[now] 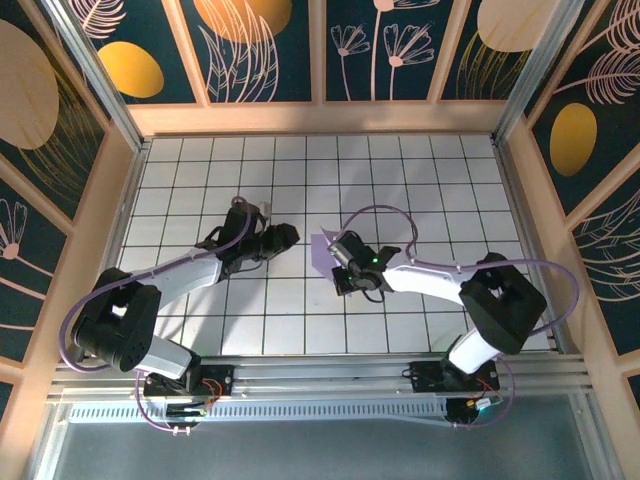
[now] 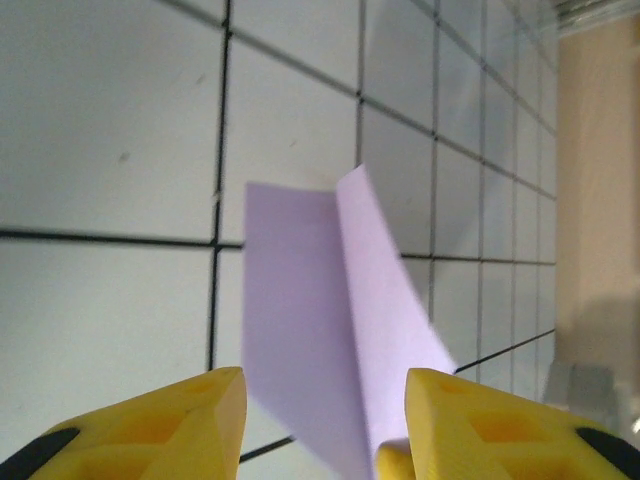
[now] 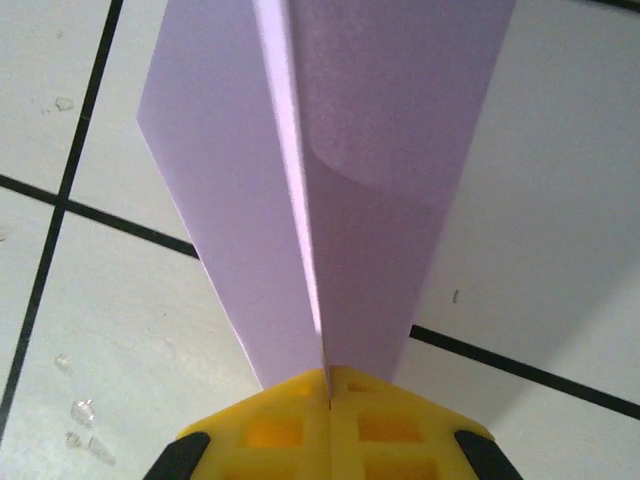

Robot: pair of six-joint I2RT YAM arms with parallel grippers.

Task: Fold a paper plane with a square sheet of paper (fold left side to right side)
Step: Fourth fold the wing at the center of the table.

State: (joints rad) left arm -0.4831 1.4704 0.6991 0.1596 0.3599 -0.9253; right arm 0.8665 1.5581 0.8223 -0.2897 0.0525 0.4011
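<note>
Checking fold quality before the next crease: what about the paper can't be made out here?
Right wrist: the paper's far end runs off the top edge.
Left wrist: its near end is cut off below, between the left tool's fingers.
Top: the right arm covers most of it; creases too small.

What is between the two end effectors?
The folded lavender paper, seen in the top view: the right end effector is shut on it, and its free end reaches toward the open left end effector.

Pale lavender sheet of paper (image 3: 230,180), folded along a centre crease, flaps angled apart
</note>
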